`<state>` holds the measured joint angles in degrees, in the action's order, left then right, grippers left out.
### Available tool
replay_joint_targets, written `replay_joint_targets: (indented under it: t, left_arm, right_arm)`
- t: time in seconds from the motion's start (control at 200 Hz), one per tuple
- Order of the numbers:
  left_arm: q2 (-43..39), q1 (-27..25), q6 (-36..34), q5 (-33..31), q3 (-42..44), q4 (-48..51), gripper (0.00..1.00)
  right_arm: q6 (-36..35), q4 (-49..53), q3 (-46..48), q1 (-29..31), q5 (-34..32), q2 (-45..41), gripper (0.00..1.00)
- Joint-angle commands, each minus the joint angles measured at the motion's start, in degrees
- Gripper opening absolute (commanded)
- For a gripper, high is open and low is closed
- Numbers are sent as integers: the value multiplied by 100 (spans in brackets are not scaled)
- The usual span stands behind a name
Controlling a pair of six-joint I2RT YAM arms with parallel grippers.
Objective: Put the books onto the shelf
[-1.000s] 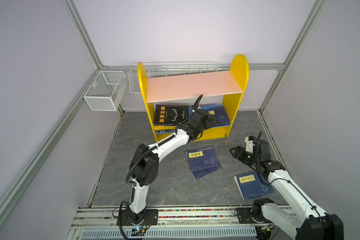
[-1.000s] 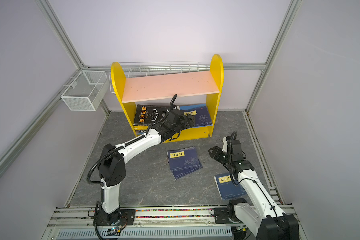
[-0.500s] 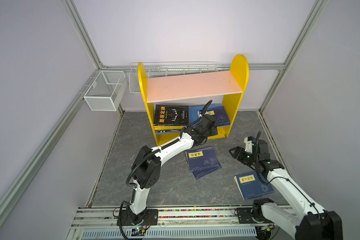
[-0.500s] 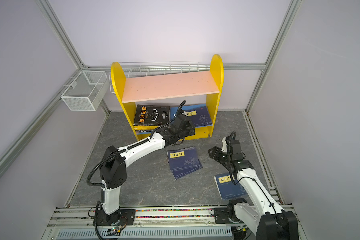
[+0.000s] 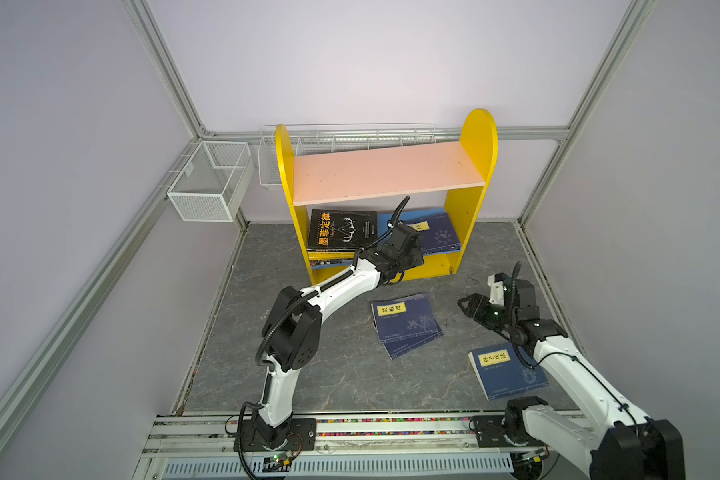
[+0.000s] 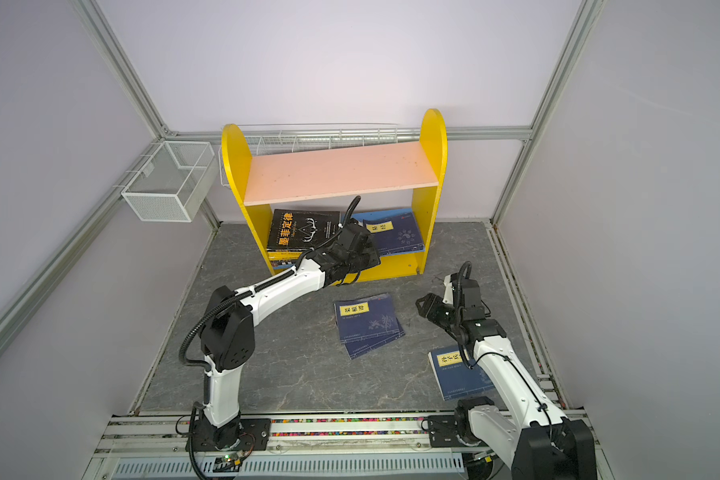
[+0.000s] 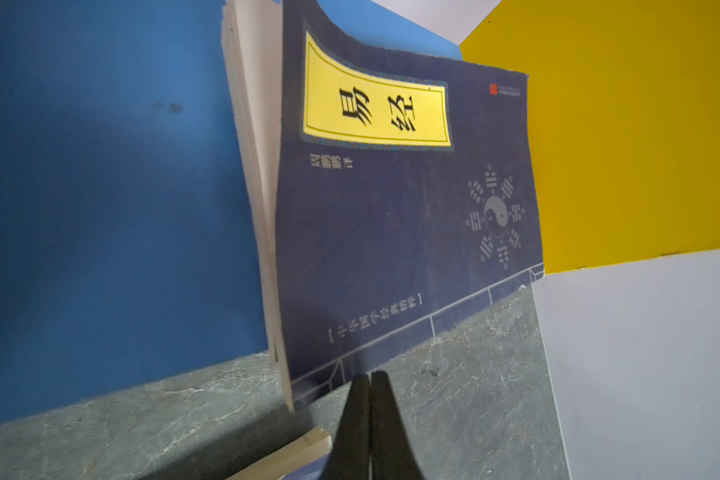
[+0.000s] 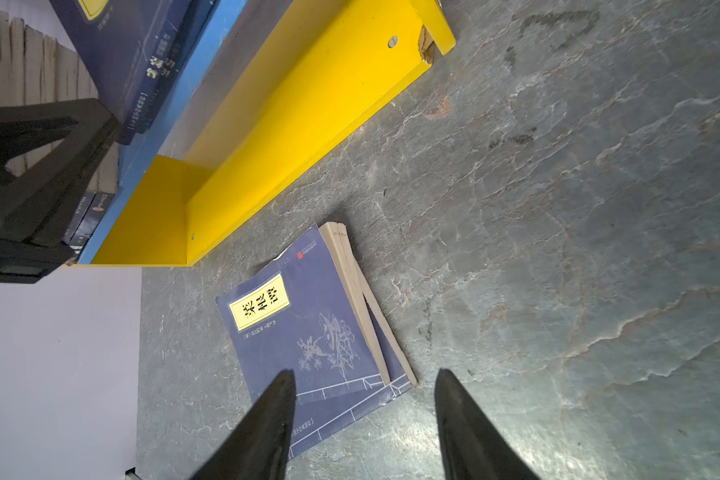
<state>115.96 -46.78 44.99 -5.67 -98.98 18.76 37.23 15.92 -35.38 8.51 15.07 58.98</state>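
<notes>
books: black book (image 5: 341, 228) lies flat on a short stack (image 5: 329, 258) at the 9 o'clock end of the blue lower board (image 7: 100, 187) of the shelf (image 5: 479, 137)
navy yin-yang book (image 5: 437, 235) lies flat at the 3 o'clock end of the same board, close to the yellow side panel; from the left wrist camera its front edge looks to stick out a bit past the board
fanned pair of navy books (image 5: 406, 322) flat on the tabletop (image 5: 329, 374), just off the shelf at its 6 o'clock, top one skewed over the lower one
lone navy book (image 5: 506, 372) flat at 4 o'clock on the tabletop, well apart from the pair, one corner hidden behind the right arm in both top views
shelf upright at 12 o'clock on the tabletop, by the back wall, pink upper board (image 5: 387, 172) above the books
left end effector (image 7: 369, 378): fingers pressed together, nothing between them, tips just in front of the yin-yang book's front edge, not touching as far as I can tell
right end effector (image 8: 364, 372): fingers apart, empty, above the tabletop at 3 o'clock of the fanned pair, aimed toward 9 o'clock at it, near but clear of it
wire basket (image 5: 208, 183) on the side wall at 10 o'clock, long wire basket (image 5: 350, 139) behind the shelf top
</notes>
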Motion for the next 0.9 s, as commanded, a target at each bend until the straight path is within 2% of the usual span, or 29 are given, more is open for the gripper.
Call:
replay_joint_targets:
  t: [0.0, 0.265, 0.895]
  left_arm:
    - [164, -2, 64, 137, -52, 100, 0]
    - [205, -6, 135, 186, 63, 71, 0]
    - [311, 116, -12, -102, -251, 439, 0]
  right_arm:
    - [-93, 29, -4, 38, 61, 67, 57]
    - [-87, 7, -4, 36, 83, 114, 57]
    - [-103, 27, -4, 36, 59, 110, 57]
